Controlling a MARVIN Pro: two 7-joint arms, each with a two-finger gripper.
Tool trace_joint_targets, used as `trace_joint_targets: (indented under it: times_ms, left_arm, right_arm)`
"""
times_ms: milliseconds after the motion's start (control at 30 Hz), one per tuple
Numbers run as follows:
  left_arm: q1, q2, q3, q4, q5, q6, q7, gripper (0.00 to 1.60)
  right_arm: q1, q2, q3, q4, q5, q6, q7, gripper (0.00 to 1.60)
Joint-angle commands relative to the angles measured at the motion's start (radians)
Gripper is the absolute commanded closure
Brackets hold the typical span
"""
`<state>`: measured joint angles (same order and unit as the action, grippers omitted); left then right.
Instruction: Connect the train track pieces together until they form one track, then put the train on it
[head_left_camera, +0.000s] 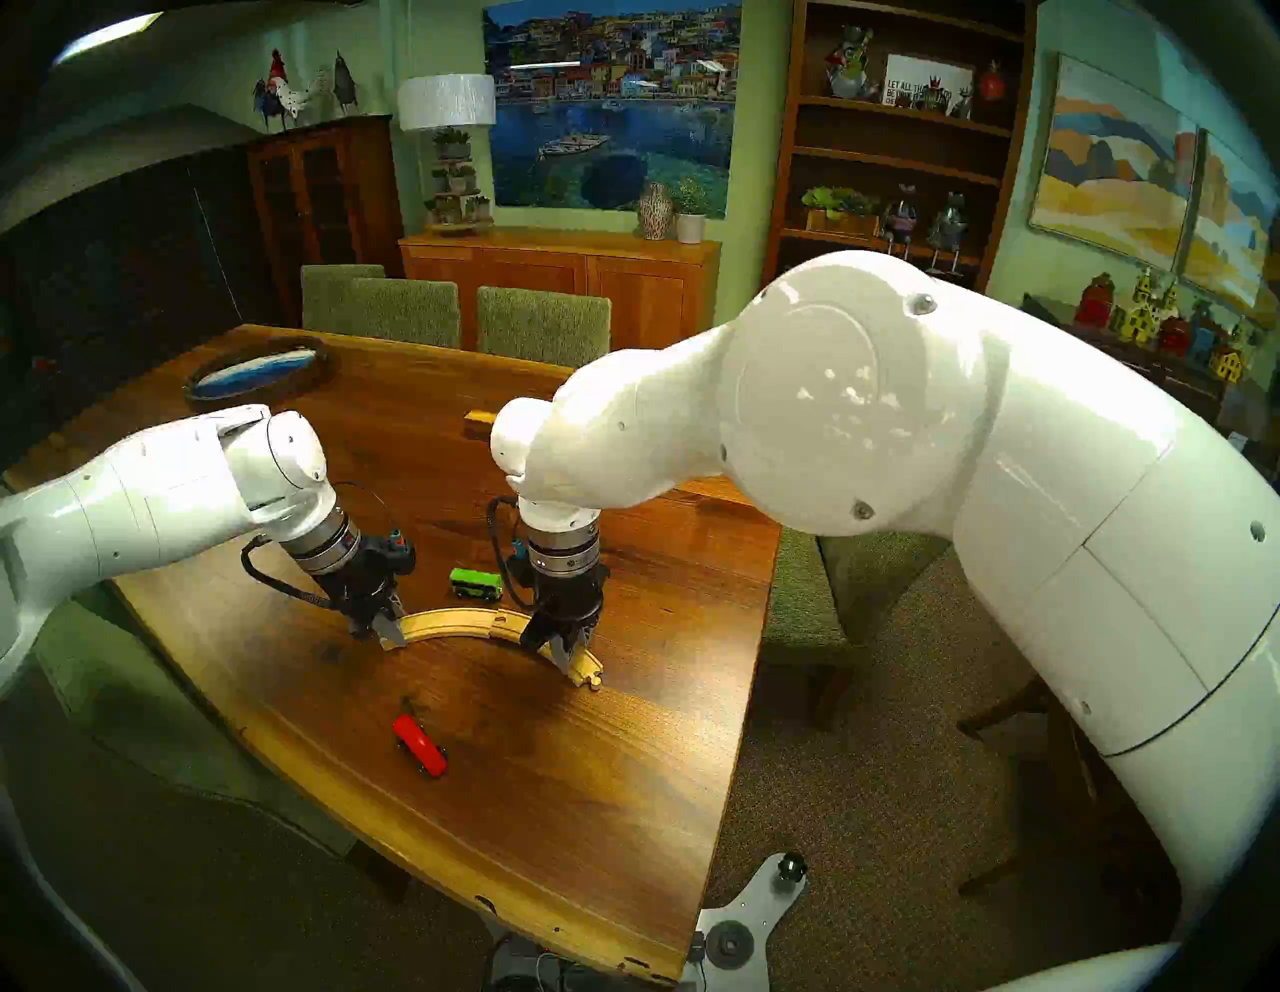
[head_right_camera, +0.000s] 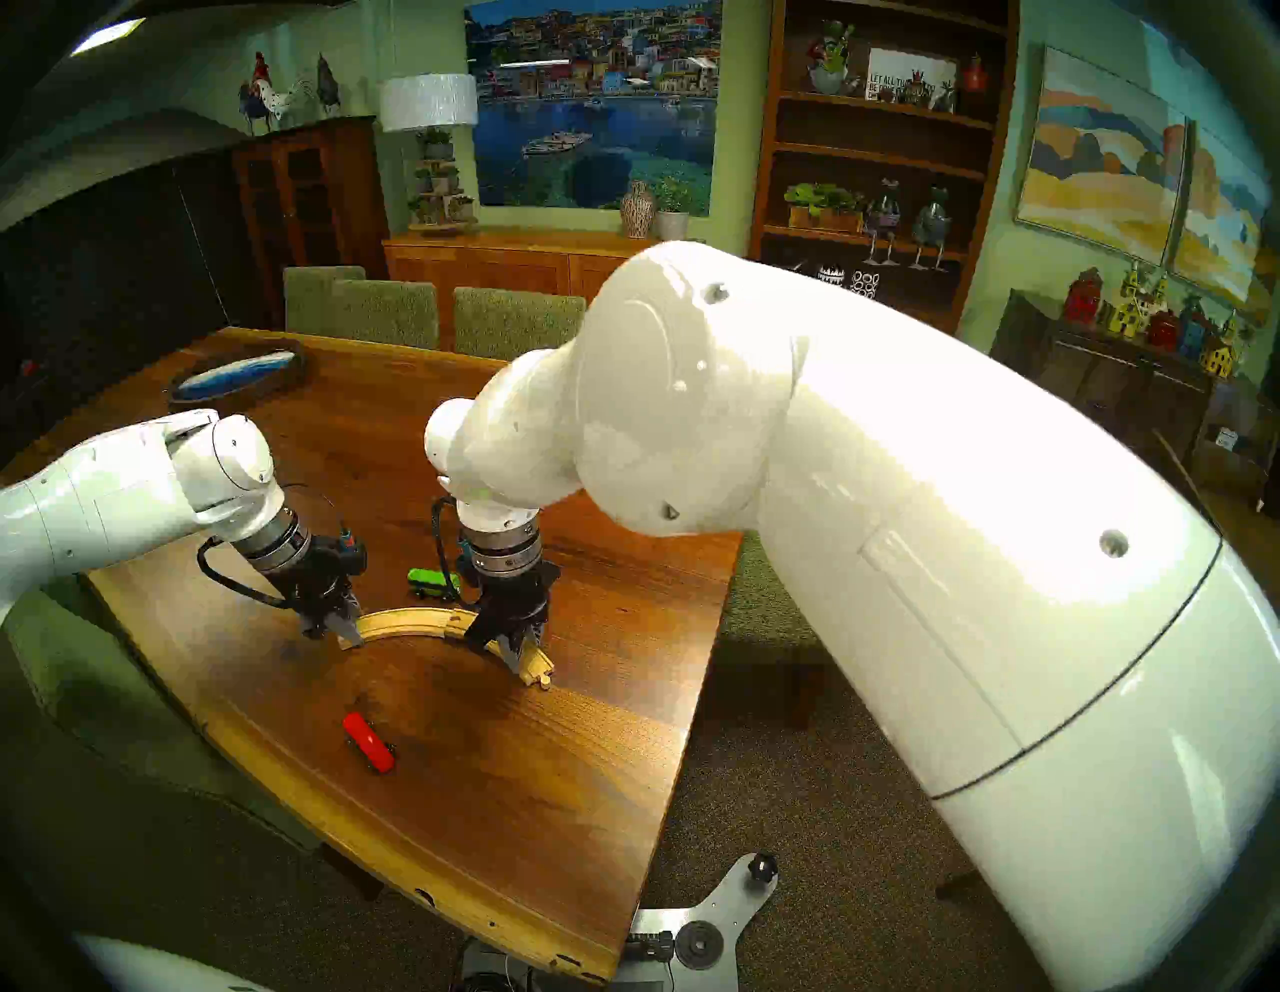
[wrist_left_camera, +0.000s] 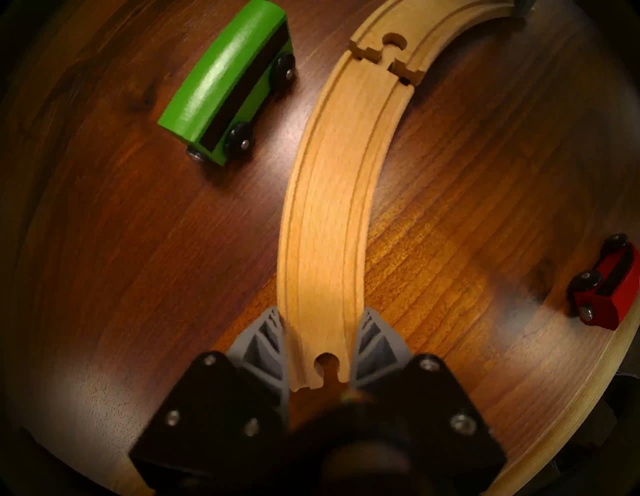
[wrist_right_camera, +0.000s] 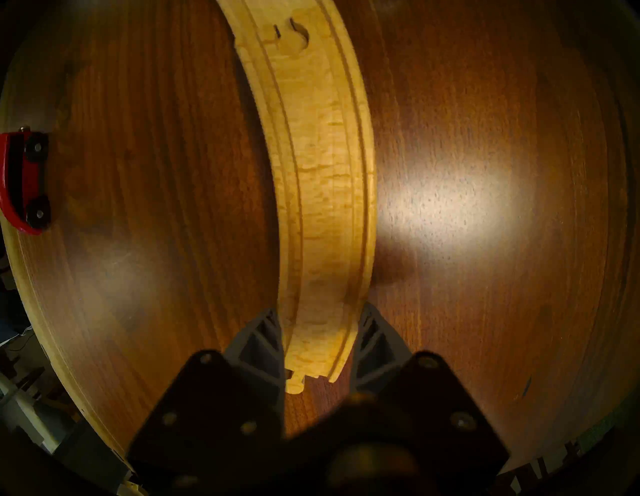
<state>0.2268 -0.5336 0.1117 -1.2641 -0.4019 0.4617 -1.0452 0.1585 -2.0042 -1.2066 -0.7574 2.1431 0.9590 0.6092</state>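
Observation:
Two pale curved track pieces lie on the table as one arc. The left piece (head_left_camera: 443, 618) (wrist_left_camera: 332, 207) has its peg in the socket of the right piece (head_left_camera: 516, 621) (wrist_right_camera: 325, 173), and small dark gaps show at the seam (wrist_left_camera: 388, 62). My left gripper (head_left_camera: 388, 634) (wrist_left_camera: 322, 311) is shut on the left piece's free end. Over at the other free end, my right gripper (head_left_camera: 564, 651) (wrist_right_camera: 320, 311) is shut on the right piece. The green car (head_left_camera: 476, 584) (wrist_left_camera: 225, 86) stands just behind the arc. The red car (head_left_camera: 419, 746) (wrist_right_camera: 20, 180) lies nearer the front edge.
A yellow-brown wooden block (head_left_camera: 478, 419) peeks out behind my right arm. An oval blue tray (head_left_camera: 260, 370) sits at the table's far left. Green chairs (head_left_camera: 540, 325) line the far side. The table's curved front edge (head_left_camera: 485, 893) runs close below the red car.

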Motion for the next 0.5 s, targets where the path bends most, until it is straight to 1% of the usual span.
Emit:
trace_joint_targets:
  times_ms: [0,167,200,267,300,467]
  left_arm:
    - [-0.001,0.002,0.001,-0.001,0.006,0.001,0.006,1.6]
    - [-0.001,0.002,0.0,-0.001,0.006,0.001,0.006,1.6]
    - [-0.001,0.002,0.0,-0.001,0.006,0.001,0.006,1.6]
    - [-0.001,0.002,0.0,-0.001,0.006,0.001,0.006,1.6]
    - [-0.001,0.002,0.0,-0.001,0.006,0.001,0.006,1.6]
    - [-0.001,0.002,0.0,-0.001,0.006,0.001,0.006,1.6]
  right_arm:
    - [0.029,-0.003,-0.046,0.031,0.024,0.001,0.034,1.6]
    - [0.022,-0.003,-0.063,0.045,0.019,0.001,0.057,1.58]
    - [0.021,-0.003,-0.063,0.047,0.016,0.001,0.061,1.15]
    - [0.018,-0.003,-0.065,0.051,0.012,0.001,0.07,0.19]
    - [0.018,-0.003,-0.066,0.052,0.01,0.001,0.072,0.0]
    - [0.017,-0.003,-0.065,0.049,0.005,0.001,0.084,0.0]
